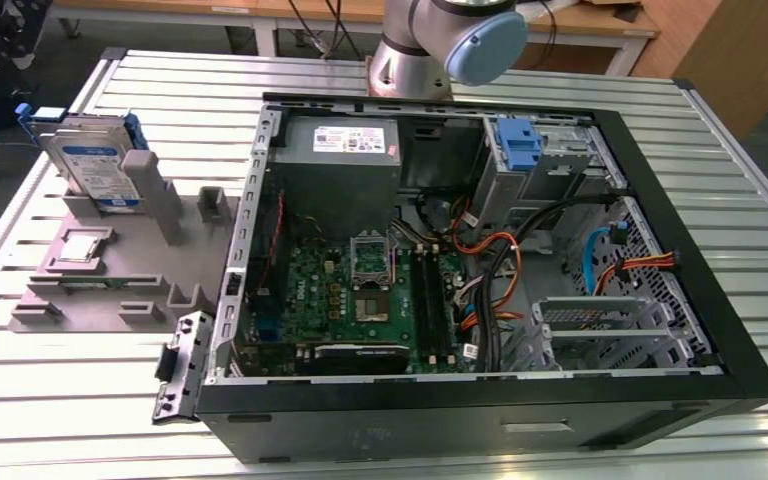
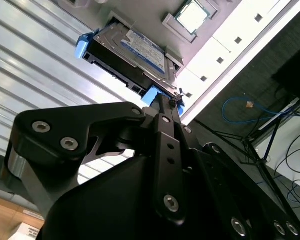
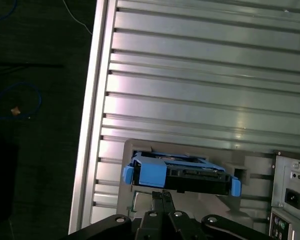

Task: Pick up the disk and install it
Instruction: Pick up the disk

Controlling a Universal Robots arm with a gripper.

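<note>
Gripper [image 3: 163,192] tips look pressed together with nothing between them, hovering apart from the disk [image 3: 180,172] and aimed at its blue bracket end; the second wrist view gives the same reading. In the exterior view the disk [image 1: 97,165] stands on edge in a slot of the grey stand [image 1: 104,300], at about ten o'clock from the open computer case [image 1: 491,410], not yet lifted. I judge the step in hand to be the approach for the pick. Done well, it calls for the fingers to spread wide enough to straddle the drive's thin body, to come down square to its flat faces and centred along the upper edge, to close on metal rather than the flexing blue rails, and to draw it straight out of the slot so that it does not bind. Counted: one slatted metal table [image 1: 77,420], one case, one stand, one drive cage [image 1: 524,150] with a blue latch at one o'clock inside the case, one disk, and one square processor chip [image 1: 75,248] on the stand at six o'clock from the disk.
</note>
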